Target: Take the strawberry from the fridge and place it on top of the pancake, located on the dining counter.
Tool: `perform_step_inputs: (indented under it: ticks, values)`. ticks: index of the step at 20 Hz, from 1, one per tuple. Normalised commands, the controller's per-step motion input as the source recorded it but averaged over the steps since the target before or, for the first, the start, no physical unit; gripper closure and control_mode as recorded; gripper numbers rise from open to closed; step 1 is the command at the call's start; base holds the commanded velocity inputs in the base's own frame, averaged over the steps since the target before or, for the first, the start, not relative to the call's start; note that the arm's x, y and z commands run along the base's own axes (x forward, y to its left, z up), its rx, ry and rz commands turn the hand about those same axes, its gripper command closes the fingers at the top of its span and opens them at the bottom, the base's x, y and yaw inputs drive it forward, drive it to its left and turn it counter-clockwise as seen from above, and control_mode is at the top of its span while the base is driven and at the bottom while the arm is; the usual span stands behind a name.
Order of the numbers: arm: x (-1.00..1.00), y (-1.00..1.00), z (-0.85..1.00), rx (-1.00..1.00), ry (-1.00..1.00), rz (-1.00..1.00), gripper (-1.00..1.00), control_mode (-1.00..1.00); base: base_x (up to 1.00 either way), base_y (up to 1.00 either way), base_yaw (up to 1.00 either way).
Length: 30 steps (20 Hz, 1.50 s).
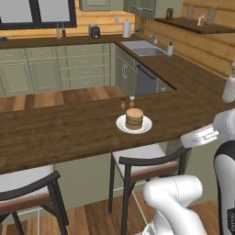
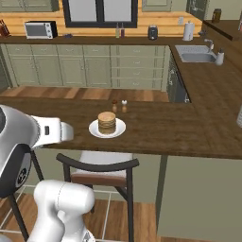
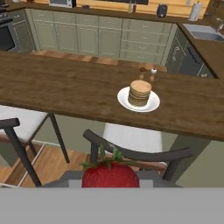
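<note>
A red strawberry [image 3: 110, 174] with green leaves sits at the bottom of the hand view, and my gripper [image 3: 110, 180] is shut on it, its fingers mostly covered by the berry. The hand hovers on the stool side of the dining counter [image 3: 65, 87], short of its near edge. The pancake [image 1: 134, 118] [image 2: 107, 122] [image 3: 140, 92], a tan stack on a white round plate [image 3: 152, 104], stands on the dark wooden counter [image 1: 55, 133] [image 2: 165, 127], ahead of the gripper and slightly right. The fridge is out of view.
Two small shakers [image 1: 127, 102] [image 3: 148, 72] stand just behind the plate. Dark-framed stools [image 1: 147, 160] [image 1: 23, 188] [image 2: 101, 165] [image 3: 135, 151] are tucked under the counter's near edge, one right below the gripper. Beyond lie green cabinets and the counter with the sink [image 1: 142, 48].
</note>
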Motion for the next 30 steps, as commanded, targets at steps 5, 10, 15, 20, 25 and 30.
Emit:
perform_step_inputs:
  ticks: [5,10,15,20,25,30]
  values:
    - [0.60,0.00,-0.01,-0.02,0.52,-0.03,1.00,-1.00,0.40,0.00,0.00]
    - [1.00,0.00,-0.20,-0.06,0.81,-0.06,1.00,-1.00,0.00,0.00,0.00]
    - [1.00,-0.02,-0.40,0.00,0.34,0.00,1.00,-1.00,0.00,0.00,0.00]
    - [1.00,-0.01,-0.50,0.00,0.02,0.00,1.00,-1.00,0.00,0.00,0.00]
    - [1.00,0.00,-0.41,0.00,-0.03,0.00,1.00,-1.00,0.00,0.00,0.00]
    - [1.00,0.00,-0.28,0.00,0.03,0.00,1.00,-1.00,0.00,0.00,0.00]
